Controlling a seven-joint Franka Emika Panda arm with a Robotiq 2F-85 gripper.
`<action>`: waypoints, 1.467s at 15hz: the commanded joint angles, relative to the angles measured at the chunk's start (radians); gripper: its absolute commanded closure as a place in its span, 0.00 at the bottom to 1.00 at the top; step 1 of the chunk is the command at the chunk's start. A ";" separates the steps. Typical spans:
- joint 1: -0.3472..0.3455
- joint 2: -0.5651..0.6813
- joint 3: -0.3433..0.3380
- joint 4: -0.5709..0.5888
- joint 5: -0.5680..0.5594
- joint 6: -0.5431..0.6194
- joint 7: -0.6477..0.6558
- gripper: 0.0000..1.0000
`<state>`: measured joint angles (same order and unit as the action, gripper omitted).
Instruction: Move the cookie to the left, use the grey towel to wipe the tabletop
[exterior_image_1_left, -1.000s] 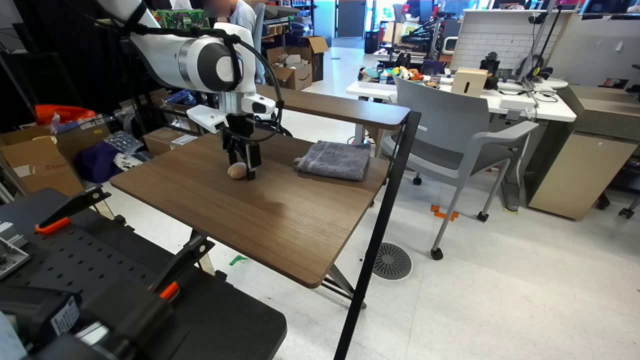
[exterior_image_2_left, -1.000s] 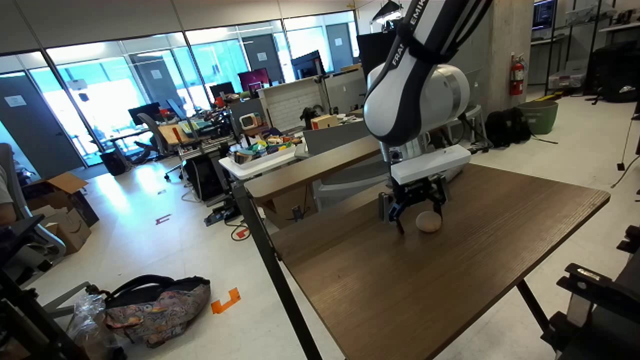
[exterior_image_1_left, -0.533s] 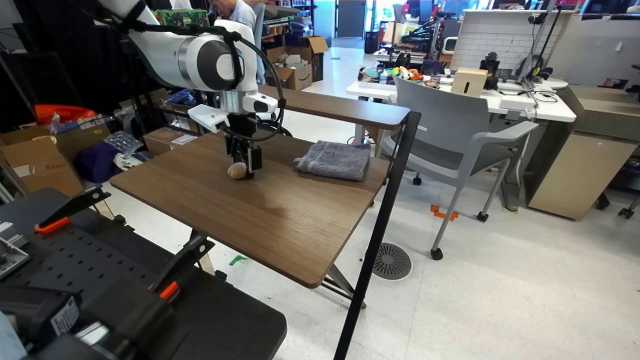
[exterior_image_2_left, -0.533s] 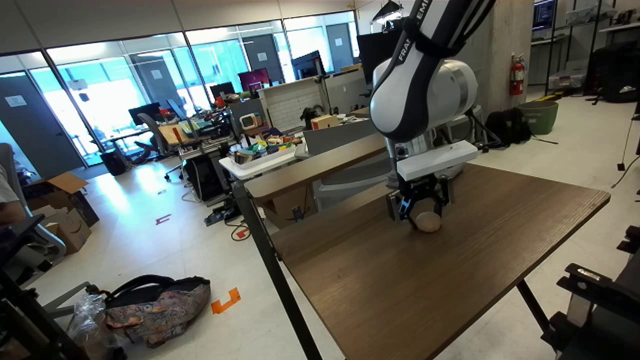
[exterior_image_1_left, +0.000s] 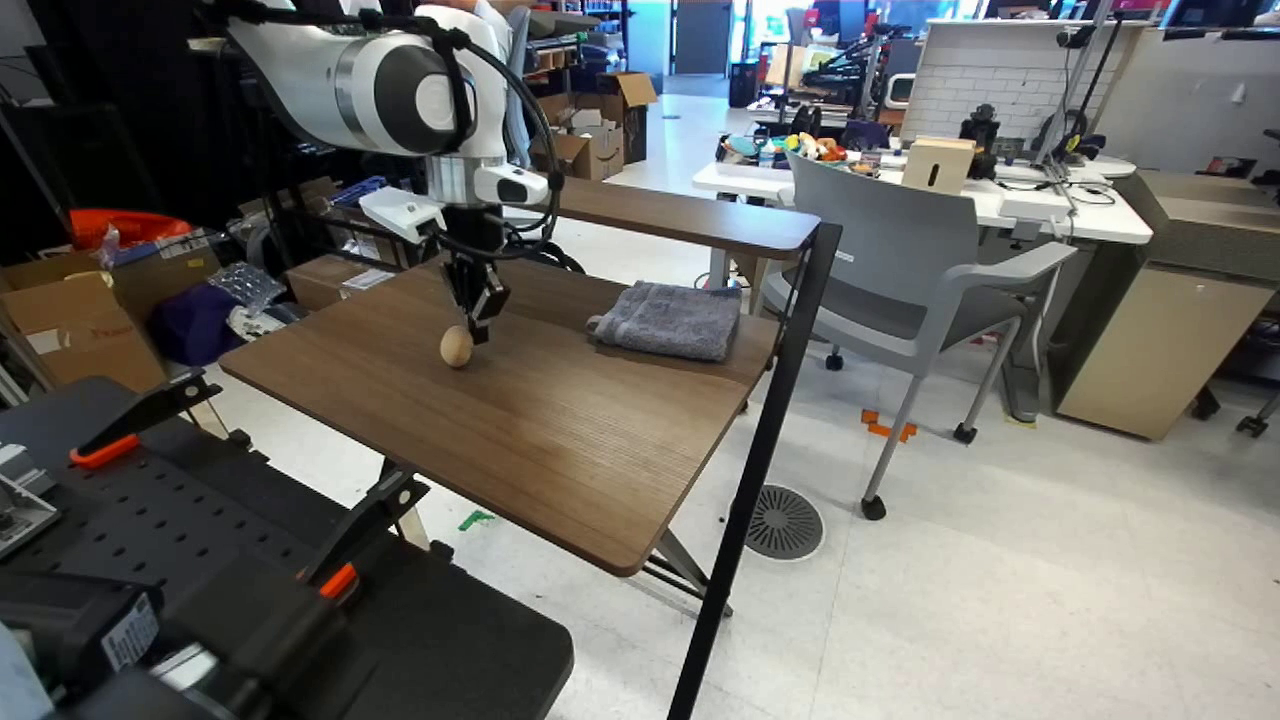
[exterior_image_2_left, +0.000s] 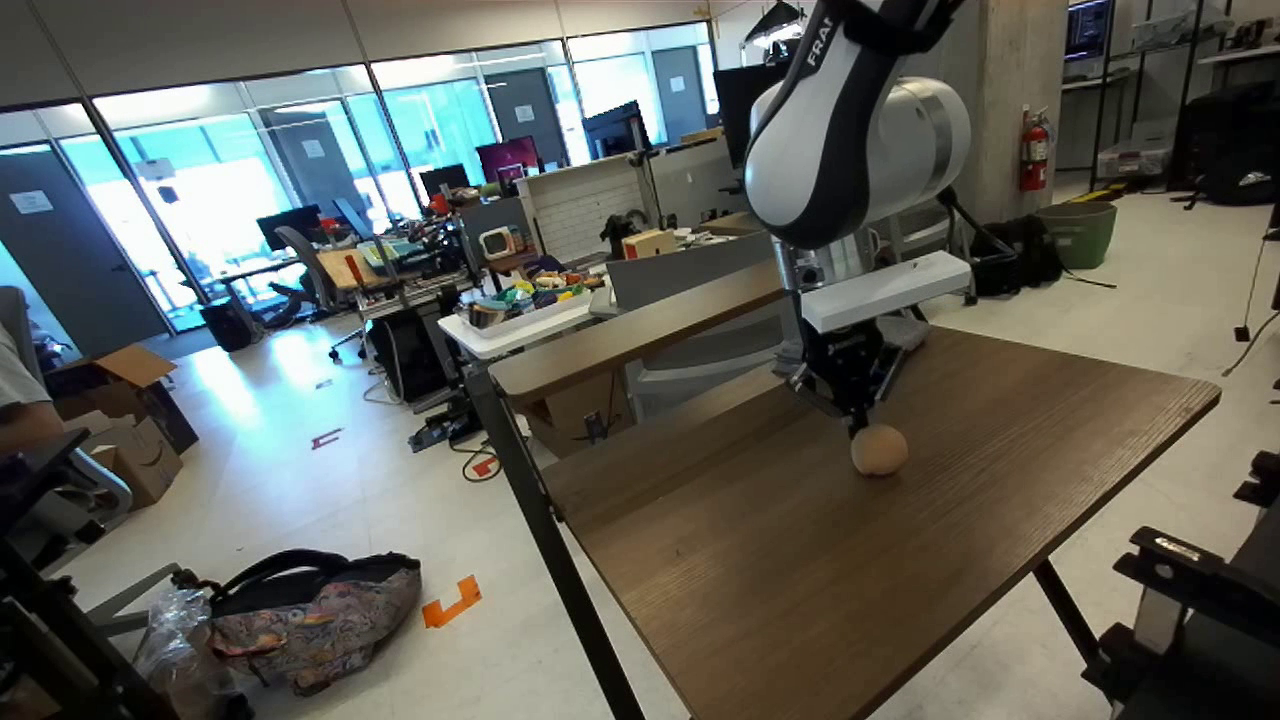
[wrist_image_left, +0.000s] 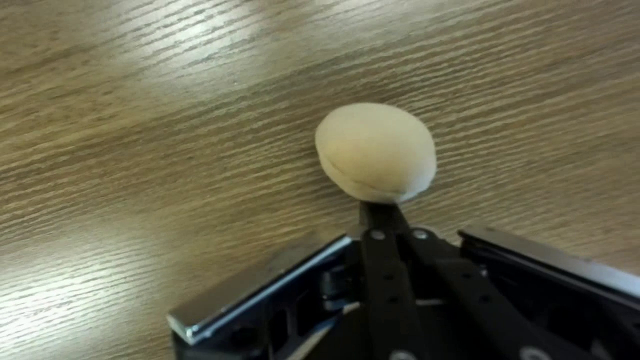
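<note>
The smooth, rounded tan cookie shows 1 faint crease.

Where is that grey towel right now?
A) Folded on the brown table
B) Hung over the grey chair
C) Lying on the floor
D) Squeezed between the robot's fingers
A: in an exterior view, the towel lies folded on the brown table, apart from the shut fingers.
</note>
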<state>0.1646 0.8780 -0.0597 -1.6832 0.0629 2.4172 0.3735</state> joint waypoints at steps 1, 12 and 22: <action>-0.001 -0.014 0.002 -0.008 -0.002 -0.002 0.001 0.99; 0.042 -0.041 -0.023 -0.063 -0.052 0.009 0.028 0.16; 0.063 -0.049 -0.054 -0.126 -0.135 -0.105 0.028 0.00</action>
<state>0.2194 0.8401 -0.1036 -1.7872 -0.0470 2.3719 0.4007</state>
